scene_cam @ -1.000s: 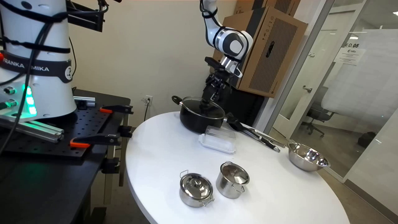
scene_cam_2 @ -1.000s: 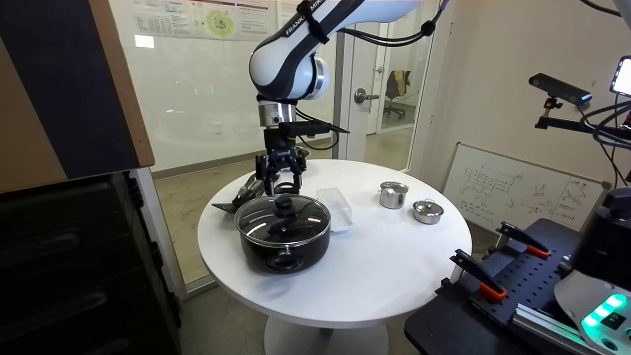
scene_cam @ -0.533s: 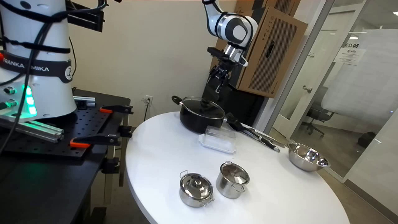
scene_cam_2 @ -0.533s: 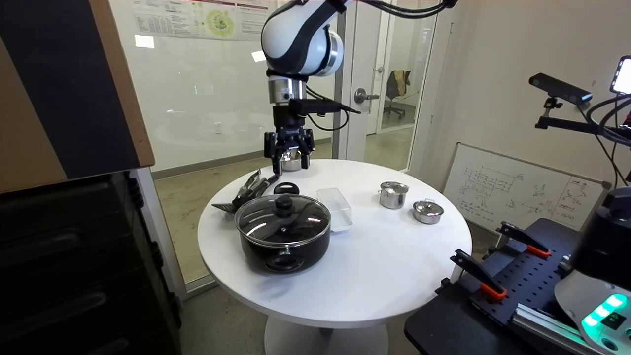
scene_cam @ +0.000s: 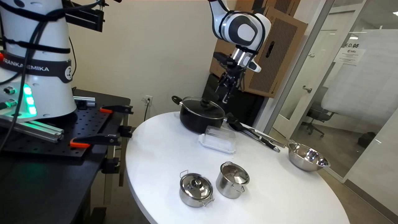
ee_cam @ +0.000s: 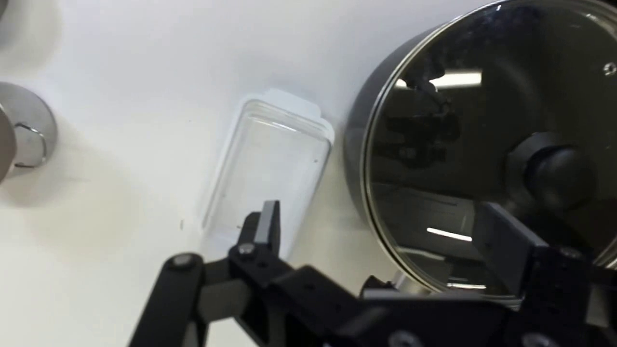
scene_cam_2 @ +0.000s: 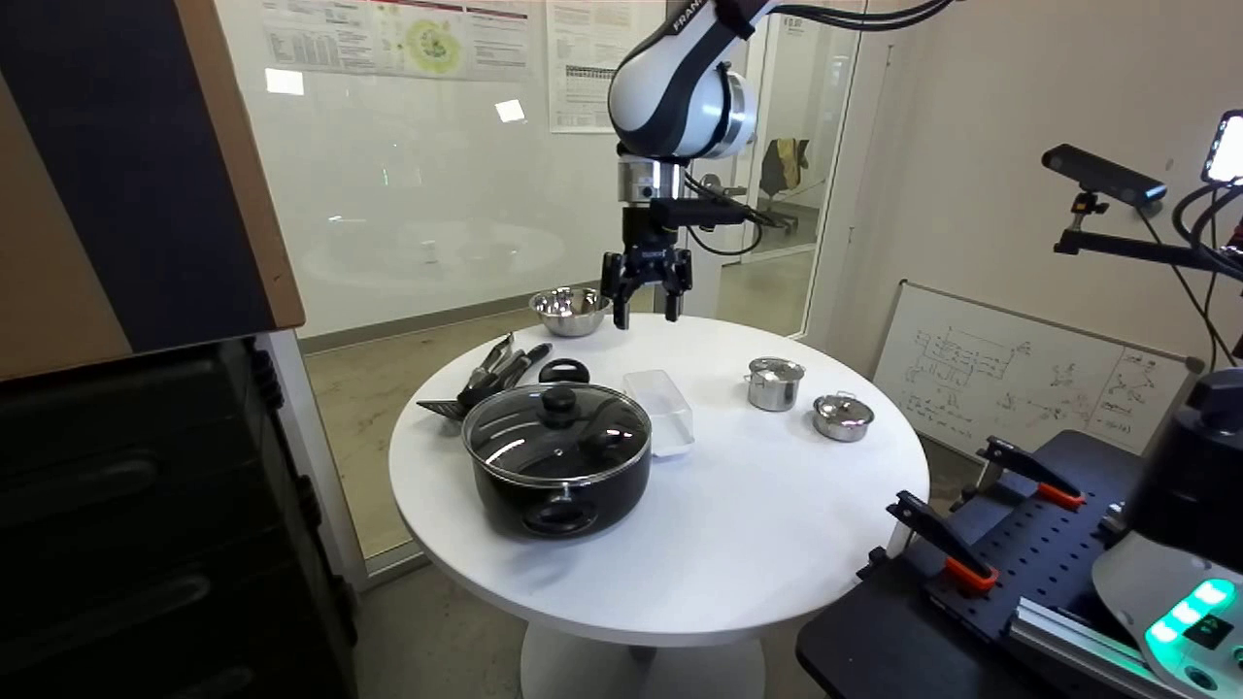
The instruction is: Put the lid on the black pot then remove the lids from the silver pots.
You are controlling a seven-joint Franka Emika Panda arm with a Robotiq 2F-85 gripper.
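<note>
In an exterior view, the gripper (scene_cam_2: 648,313) hung above the white table (scene_cam_2: 738,544), its fingers (scene_cam_2: 621,313) standing apart. The glass lid (scene_cam_2: 524,437) rested on the black pot (scene_cam_2: 610,495), lower than the fingers, nearer and to their left. The taller silver pot (scene_cam_2: 774,393) and the shorter silver pot (scene_cam_2: 839,428) stood to the fingers' right, both with their steel lids (scene_cam_2: 844,409) on. In the wrist view, one finger appeared over the glass lid, the other over a clear-topped container (ee_cam: 279,149).
</note>
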